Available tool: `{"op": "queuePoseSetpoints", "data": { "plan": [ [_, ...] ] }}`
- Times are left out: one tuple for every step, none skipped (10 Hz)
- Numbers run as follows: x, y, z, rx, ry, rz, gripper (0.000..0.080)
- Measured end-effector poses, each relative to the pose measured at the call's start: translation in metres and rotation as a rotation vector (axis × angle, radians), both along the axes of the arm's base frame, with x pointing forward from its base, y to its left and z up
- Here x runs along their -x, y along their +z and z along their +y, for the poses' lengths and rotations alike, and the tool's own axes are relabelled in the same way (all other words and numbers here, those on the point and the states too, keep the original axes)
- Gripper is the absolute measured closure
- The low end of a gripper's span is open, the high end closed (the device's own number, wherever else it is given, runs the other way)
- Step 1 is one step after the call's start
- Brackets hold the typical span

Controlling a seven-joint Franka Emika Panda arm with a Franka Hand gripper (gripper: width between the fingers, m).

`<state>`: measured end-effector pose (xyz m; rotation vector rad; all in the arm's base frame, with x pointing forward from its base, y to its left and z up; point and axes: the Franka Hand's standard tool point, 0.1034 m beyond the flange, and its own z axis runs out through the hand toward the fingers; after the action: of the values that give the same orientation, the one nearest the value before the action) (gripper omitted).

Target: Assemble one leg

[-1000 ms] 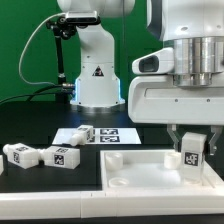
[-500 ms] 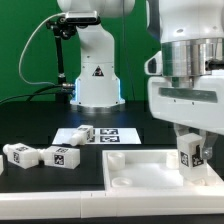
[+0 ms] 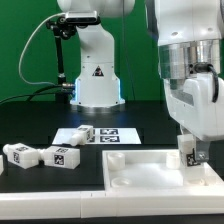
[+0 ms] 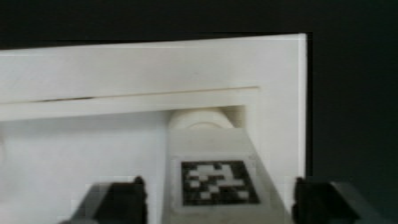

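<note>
Gripping leg (image 3: 190,153) upright at square piece (image 3: 135,172) corner, jaws clenched; fiducial tag (image 4: 217,182) showing.

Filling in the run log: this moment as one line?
end effector: shut on leg | leg: upright, at corner of white square piece

The black table (image 3: 40,180) carries the robot's white base (image 3: 97,88) at the back, the marker board (image 3: 112,135) mid-table with a tagged block (image 3: 80,132) at its end, two loose legs (image 3: 18,153) toward the exterior view's left, and a rimmed white square piece (image 3: 140,170) in front.
</note>
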<state>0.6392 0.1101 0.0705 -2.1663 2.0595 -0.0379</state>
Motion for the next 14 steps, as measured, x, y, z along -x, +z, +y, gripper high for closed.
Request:
{"op": "queuePoseSetpoints", "data": {
  "plan": [
    [0.002, -0.002, -0.001, 0.019, 0.166, -0.008, 0.0260],
    [0.002, -0.001, -0.003, 0.042, 0.371, -0.026, 0.0260],
    [0.004, -0.002, -0.003, 0.051, 0.585, -0.027, 0.0173],
    [0.007, 0.000, -0.002, 0.044, 0.705, -0.023, 0.0157],
    [0.007, 0.003, -0.005, 0.082, 0.729, -0.068, 0.0157],
    [0.009, 0.001, -0.007, 0.090, 0.788, -0.065, 0.0151],
    [0.008, 0.001, -0.008, 0.100, 0.847, -0.070, 0.0150],
    [0.007, 0.002, -0.008, 0.121, 0.958, -0.074, 0.0150],
    [0.000, 0.010, -0.004, 0.154, 1.166, -0.078, 0.0150],
    [-0.004, 0.012, -0.003, 0.157, 1.215, -0.084, 0.0150],
    [-0.003, 0.011, -0.004, 0.154, 1.175, -0.080, 0.0177],
    [-0.003, 0.011, -0.004, 0.148, 1.132, -0.076, 0.0177],
    [-0.003, 0.011, -0.004, 0.142, 1.075, -0.071, 0.0352],
    [-0.003, 0.011, -0.003, 0.134, 1.002, -0.065, 0.0352]
  ]
}}
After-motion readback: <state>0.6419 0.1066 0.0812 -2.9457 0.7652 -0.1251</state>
